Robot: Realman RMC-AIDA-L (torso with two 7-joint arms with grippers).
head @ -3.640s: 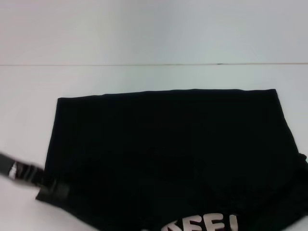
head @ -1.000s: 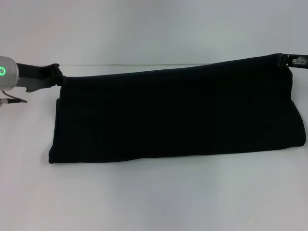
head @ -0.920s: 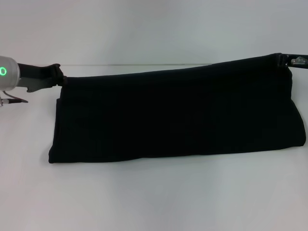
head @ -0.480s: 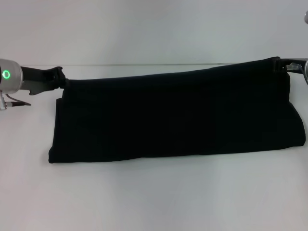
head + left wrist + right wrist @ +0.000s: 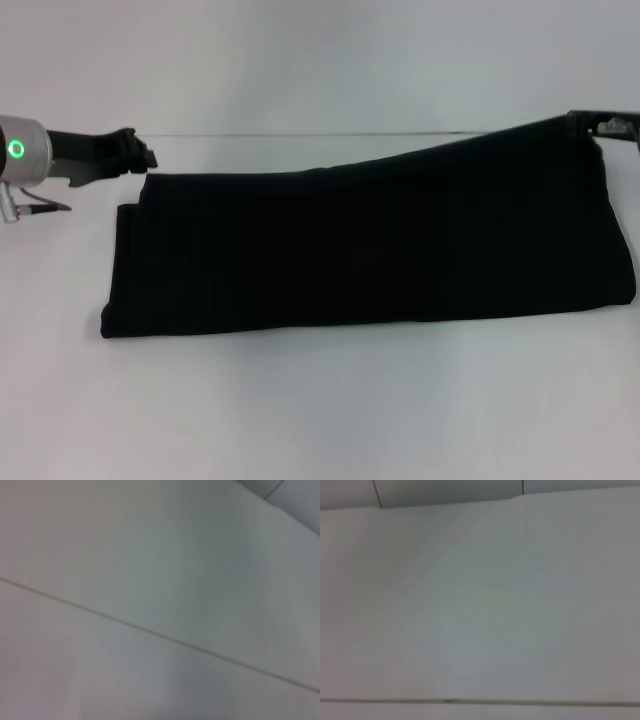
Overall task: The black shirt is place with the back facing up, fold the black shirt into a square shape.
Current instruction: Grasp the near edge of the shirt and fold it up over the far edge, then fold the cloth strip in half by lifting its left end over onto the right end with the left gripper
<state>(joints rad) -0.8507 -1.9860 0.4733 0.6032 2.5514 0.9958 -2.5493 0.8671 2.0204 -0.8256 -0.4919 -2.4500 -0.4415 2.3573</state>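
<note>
Now right gripper [image 5: 582, 122] pinches black shirt [image 5: 370, 245] corner.

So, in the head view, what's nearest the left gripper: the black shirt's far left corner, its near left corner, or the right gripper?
1. Soft black fabric shirt's far left corner, beside the left gripper.
2. Its near left corner, towards the robot.
3. Right gripper, at the shirt's far right corner.

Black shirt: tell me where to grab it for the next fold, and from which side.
Probably the short ends. The black shirt lies as a long band across the table, so squaring it means folding end over end. The left gripper, beside the far-left corner, could pinch that end's corners from the left; the right gripper is at the raised far-right corner.
</note>
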